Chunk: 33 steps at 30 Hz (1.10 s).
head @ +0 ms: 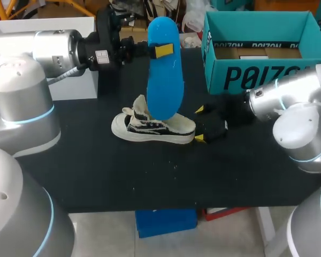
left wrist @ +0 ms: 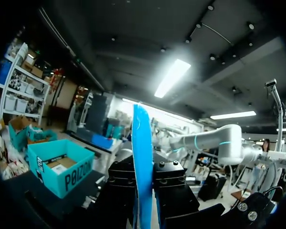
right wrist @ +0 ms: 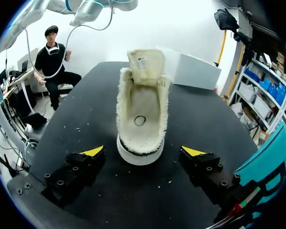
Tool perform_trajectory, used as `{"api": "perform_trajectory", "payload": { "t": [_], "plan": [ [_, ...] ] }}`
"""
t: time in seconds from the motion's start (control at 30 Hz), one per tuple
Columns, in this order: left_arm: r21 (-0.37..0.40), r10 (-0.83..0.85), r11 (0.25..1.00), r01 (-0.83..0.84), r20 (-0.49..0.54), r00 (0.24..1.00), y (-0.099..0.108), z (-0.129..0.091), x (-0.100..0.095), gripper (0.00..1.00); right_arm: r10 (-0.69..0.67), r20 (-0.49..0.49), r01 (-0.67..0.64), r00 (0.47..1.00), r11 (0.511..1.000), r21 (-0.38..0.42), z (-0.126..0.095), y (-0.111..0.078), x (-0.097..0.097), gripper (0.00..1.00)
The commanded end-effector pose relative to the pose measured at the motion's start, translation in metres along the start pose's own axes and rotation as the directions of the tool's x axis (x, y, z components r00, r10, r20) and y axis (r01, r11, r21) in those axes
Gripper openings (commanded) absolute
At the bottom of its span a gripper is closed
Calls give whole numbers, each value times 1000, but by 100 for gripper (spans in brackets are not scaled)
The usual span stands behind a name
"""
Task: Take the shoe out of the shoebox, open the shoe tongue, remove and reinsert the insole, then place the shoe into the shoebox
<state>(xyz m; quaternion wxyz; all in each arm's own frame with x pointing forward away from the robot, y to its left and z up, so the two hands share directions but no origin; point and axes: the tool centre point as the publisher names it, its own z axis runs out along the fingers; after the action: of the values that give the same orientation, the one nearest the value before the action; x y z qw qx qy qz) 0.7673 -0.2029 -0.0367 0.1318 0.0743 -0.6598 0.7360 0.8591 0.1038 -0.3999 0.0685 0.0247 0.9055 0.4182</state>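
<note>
On the black table (head: 96, 176) the teal shoebox (head: 241, 77) stands open at the far right, and the shoe (head: 155, 128) lies on its sole mid-table, well apart from the box. The blue insole (head: 165, 80) hangs upright above the shoe, its lower end well clear of the shoe's mouth. The left gripper (head: 159, 51) is clamped on its upper end. It looks thin, light and bendy, so gripping the flat faces suits it, though pushing it in may buckle it. The shoe looks soft and may slide, so its heel sides are the place to brace. The right gripper (head: 200, 124) is spread wide beside the heel, touching nothing. The right wrist view best shows the fleecy inside and raised tongue. Only the left wrist view shows the insole edge-on between the fingers.
</note>
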Motion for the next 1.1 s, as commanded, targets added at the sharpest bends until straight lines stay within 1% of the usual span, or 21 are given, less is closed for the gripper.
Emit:
{"api": "perform_trajectory", "payload": {
  "t": [0.03, 0.07, 0.13, 0.17, 0.27, 0.43, 0.53, 0.7, 0.77, 1.1],
  "plan": [
    [0, 0, 1000, 0, 8, 1000, 1, 1, 2, 0, -13, -123, 51, 992, 950, 309, -26, 13, -10, 100],
    [0, 0, 1000, 0, 8, 1000, 1, 1, 2, 0, -14, -128, 56, 992, 942, 331, -27, 13, -11, 100],
    [0, 0, 1000, 0, 8, 1000, 1, 1, 2, 0, -20, -151, 83, 988, 902, 423, -30, 16, -13, 100],
    [0, 0, 1000, 0, 8, 1000, 1, 1, 2, 0, -21, -153, 89, 988, 889, 449, -30, 17, -14, 100],
    [0, 0, 1000, 0, 8, 1000, 1, 1, 2, 0, -25, -161, 111, 987, 825, 554, -33, 22, -16, 100],
    [0, 0, 1000, 0, 8, 1000, 1, 1, 2, 0, -37, -148, 130, 988, 712, 690, -35, 29, -18, 100],
    [0, 0, 1000, 0, 8, 1000, 1, 1, 2, 0, -41, -131, 125, 991, 653, 747, -35, 34, -18, 100],
    [0, 0, 1000, 0, 8, 1000, 1, 1, 2, 0, -44, -110, 115, 993, 585, 803, -36, 41, -17, 100],
    [0, 0, 1000, 0, 8, 1000, 1, 1, 2, 0, -46, -106, 114, 993, 571, 813, -35, 44, -17, 100],
    [0, 0, 1000, 0, 8, 1000, 1, 1, 2, 0, -55, -104, 117, 993, 553, 825, -29, 52, -16, 100]
  ]
}}
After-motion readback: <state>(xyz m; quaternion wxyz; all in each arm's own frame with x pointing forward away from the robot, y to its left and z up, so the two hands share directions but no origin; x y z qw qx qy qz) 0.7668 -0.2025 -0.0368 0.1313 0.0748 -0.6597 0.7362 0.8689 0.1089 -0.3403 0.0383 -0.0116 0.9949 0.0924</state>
